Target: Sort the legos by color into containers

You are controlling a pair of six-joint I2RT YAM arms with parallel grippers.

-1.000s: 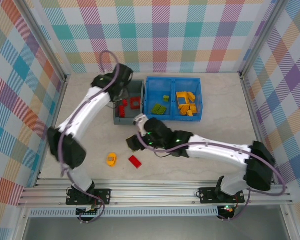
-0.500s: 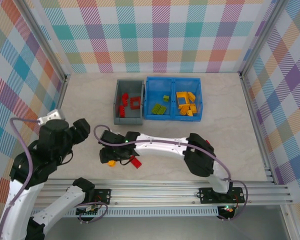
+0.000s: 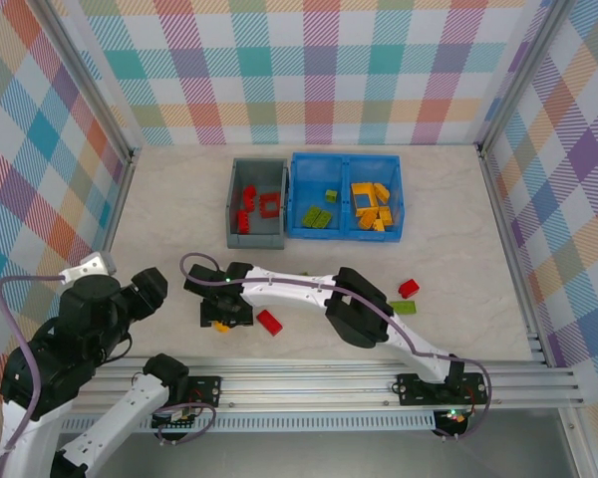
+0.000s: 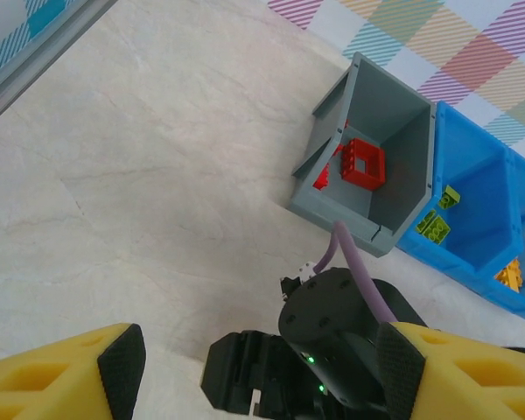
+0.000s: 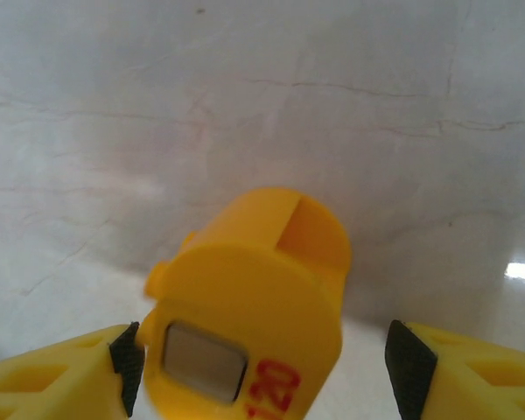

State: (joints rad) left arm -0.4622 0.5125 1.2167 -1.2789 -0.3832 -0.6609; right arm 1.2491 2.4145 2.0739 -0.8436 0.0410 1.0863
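Front-left of the grey bin (image 3: pixel 254 241), the left gripper (image 4: pixel 258 372) hangs wide and empty. In front of the bin, the right gripper (image 5: pixel 269 369) straddles the yellow piece (image 5: pixel 254 289), wide, not gripping. Closing off-centre could squirt that rounded piece into the nearby red brick (image 3: pixel 269 321).

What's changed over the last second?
The left gripper pulled back from the grey bin to the near-left corner, open. The right gripper swung left and now straddles the yellow piece, jaws open. A red brick and a green brick show where that arm lay. The blue bin and the near red brick stayed put.
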